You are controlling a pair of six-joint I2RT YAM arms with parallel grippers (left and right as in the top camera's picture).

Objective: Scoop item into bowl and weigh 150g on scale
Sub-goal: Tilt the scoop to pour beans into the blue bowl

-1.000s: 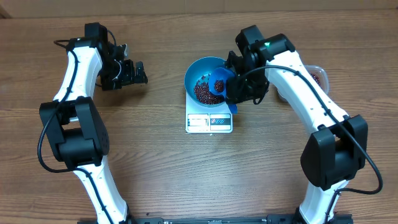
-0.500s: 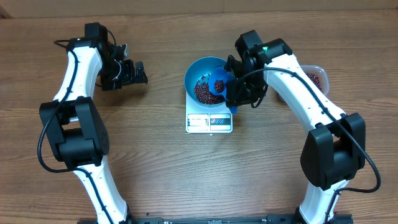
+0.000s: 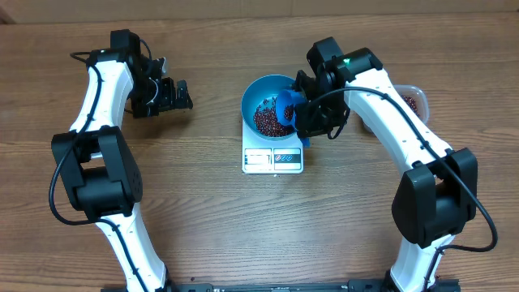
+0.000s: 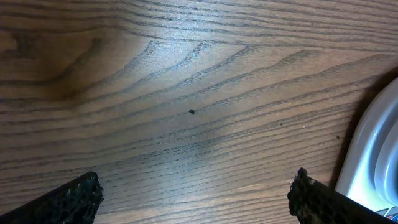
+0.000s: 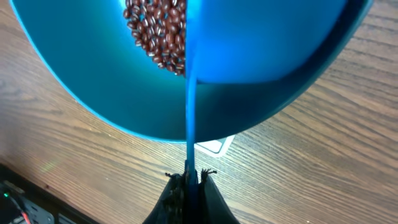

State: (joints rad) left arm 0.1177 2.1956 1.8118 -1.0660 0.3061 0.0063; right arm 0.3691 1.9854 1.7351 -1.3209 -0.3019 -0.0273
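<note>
Beans [image 3: 268, 120] heaped inside blue bowl [image 3: 253, 91]. Bowl seated on white scale [image 3: 272, 160], mid surface [image 3: 203, 219]. Scale display edge faced toward robot, reading too small to be made out. Small blue scoop [image 3: 285, 106] held over bowl's right side, cup above beans. Scoop handle clamped in right pincer [image 3: 306, 123], fingers pressed tight on it; handle seen edge-on in right wrist view. Clear tub [image 3: 412, 99] placed right of bowl, partly hidden by right arm. Left pincer [image 3: 182, 95] spread wide apart, nothing held, positioned over bare wood well left of scale.
</note>
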